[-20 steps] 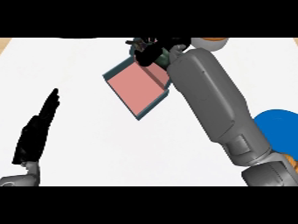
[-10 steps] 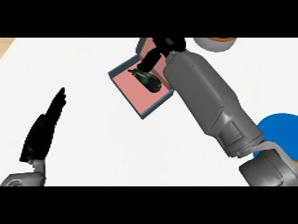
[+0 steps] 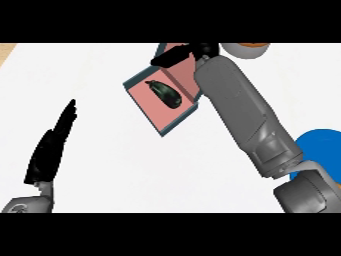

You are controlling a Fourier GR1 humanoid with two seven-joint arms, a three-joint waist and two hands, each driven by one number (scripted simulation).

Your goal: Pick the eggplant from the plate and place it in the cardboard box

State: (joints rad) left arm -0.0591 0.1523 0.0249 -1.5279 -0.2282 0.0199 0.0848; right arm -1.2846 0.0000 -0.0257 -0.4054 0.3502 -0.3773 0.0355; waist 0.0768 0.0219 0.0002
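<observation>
- The left hand (image 3: pixel 51 150) rests near the counter's (image 3: pixel 114 180) front-left corner, fingers straight and released.
- A blue plate (image 3: pixel 328 150) sits at the right edge.
- The eggplant (image 3: pixel 165 93) lies inside the cardboard box (image 3: pixel 140 82) toward the back edge.
- The right hand (image 3: pixel 179 56), fingers extended, holding nothing, hovers just beyond the eggplant.

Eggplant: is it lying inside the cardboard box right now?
Yes, the eggplant lies on the pink floor inside the cardboard box, clear of the right robot hand.
</observation>
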